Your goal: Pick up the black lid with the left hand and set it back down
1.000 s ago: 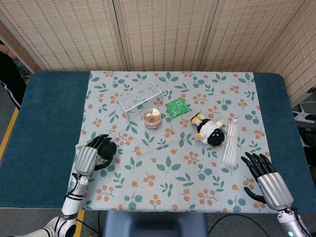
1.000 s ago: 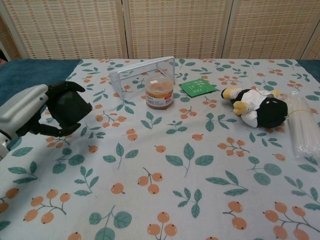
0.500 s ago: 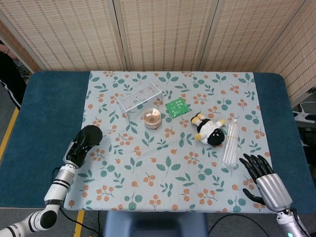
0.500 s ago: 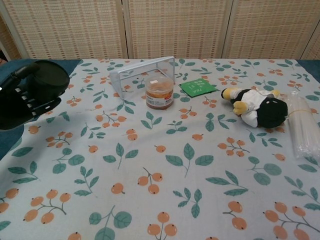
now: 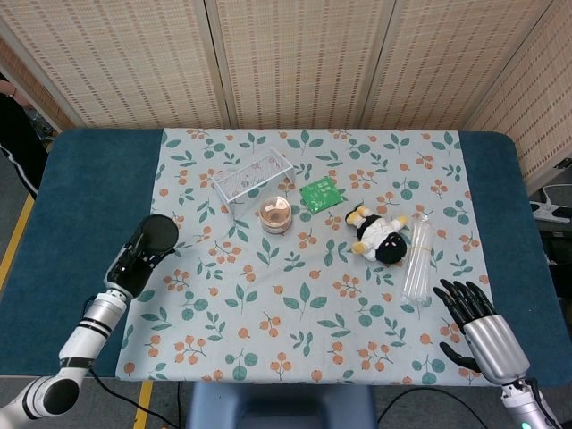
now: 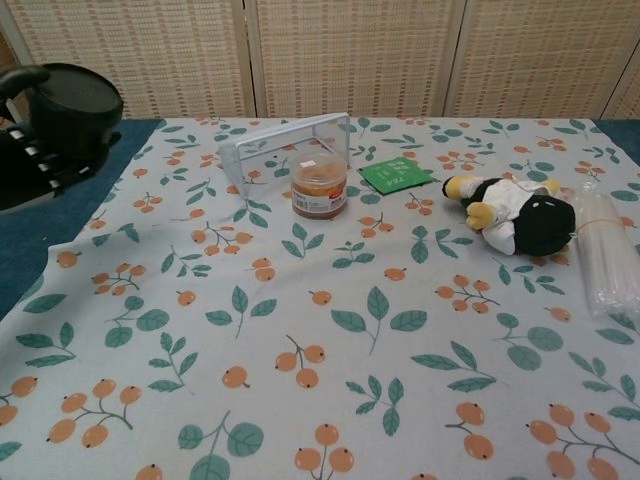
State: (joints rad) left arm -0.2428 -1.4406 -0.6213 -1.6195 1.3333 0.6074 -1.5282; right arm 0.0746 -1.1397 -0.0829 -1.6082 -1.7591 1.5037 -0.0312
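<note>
The black lid is held in the left hand, lifted clear of the table near the left edge of the patterned cloth. In the chest view the left hand is cut off by the left border, so only dark fingers wrapped under and around the lid are seen; how the thumb lies cannot be made out. In the head view the lid is seen as a dark disc at the tip of the hand, and hand and lid merge in colour, so the exact grip is hard to tell.

The right hand is seen only in the head view, low at the right corner, with its fingers spread and nothing in them; its wrist is cut off by the bottom border. The clear plastic packet lies just beyond its fingertips, apart from them, and is partly cropped at the right edge of the chest view.

Compared with a second ago, the lid has been raised from low over the cloth and carried outward, to the left and further from the robot, and the hand has been turned so that its silver back is no longer shown. The right hand and the jar, wire rack, green packet and plush toy are unchanged
</note>
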